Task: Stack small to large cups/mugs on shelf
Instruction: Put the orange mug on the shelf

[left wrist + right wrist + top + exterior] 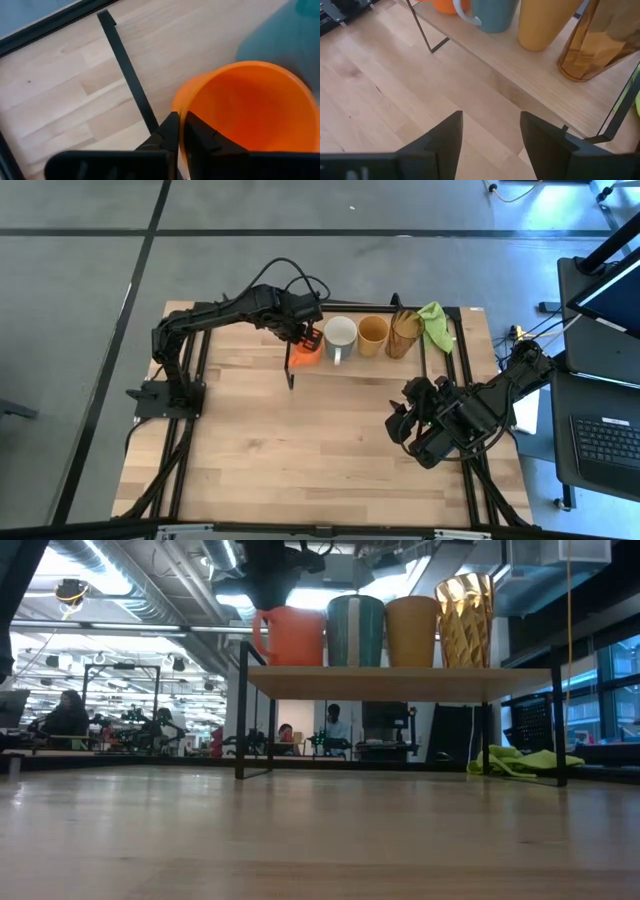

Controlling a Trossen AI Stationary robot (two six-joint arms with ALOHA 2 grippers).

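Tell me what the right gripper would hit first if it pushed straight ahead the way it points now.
Likely the shelf: the open right gripper faces its front edge, roughly between the white mug and the tan-yellow mug. Depth is unclear, so it might strike the tabletop first.

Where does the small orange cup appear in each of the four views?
High view: the orange cup is the leftmost vessel on the shelf, under the left tool.
Low view: the leftmost of the four, on top of the shelf.
Left wrist view: large, right of centre, its rim between the tool's fingers.
Right wrist view: only a part, top edge.
Shared landmark: the white mug beside it.
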